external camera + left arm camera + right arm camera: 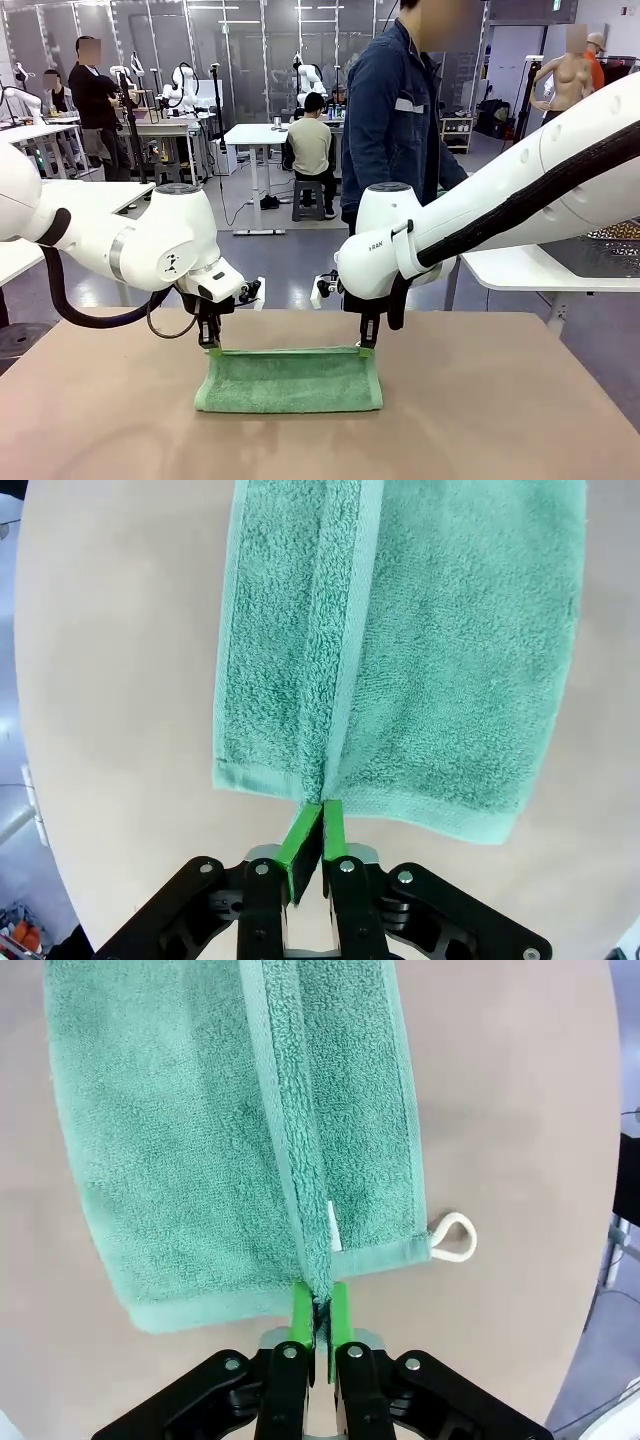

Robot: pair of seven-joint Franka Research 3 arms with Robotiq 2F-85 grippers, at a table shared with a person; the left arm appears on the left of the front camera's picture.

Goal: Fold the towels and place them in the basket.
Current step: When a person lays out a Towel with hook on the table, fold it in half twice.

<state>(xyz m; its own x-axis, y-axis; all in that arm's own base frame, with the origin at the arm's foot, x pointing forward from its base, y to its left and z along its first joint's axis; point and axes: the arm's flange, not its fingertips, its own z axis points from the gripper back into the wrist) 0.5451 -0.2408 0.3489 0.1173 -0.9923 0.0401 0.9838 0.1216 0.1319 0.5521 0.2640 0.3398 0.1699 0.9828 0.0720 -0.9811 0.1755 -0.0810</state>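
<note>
A: Grip status?
B: Left gripper (211,343) and right gripper (366,345) are both clamped tight on the towel (290,380), one at each end of its raised hem. The rest drapes mid-table (520,400).
A: Handling?
B: Light, floppy terry. It probably sags between the grips, so hold the hem corners.

Your mint-green rectangular terry-cloth towel (290,380) has a rough, looped pile, matt all over. The hem band (262,1080) along its edges is a flatter, tighter weave. At one corner you see a small white loop (452,1237) of smooth cord. The pale brown bench (520,400) beneath looks smooth and matt, and you cannot tell any grain. The jaws carry bright green pads (300,840), smooth and faintly shiny, mounted on matt black links (190,910) with small bright metal screw heads (262,869). The white arm shells (150,250) look like glossy moulded plastic.
</note>
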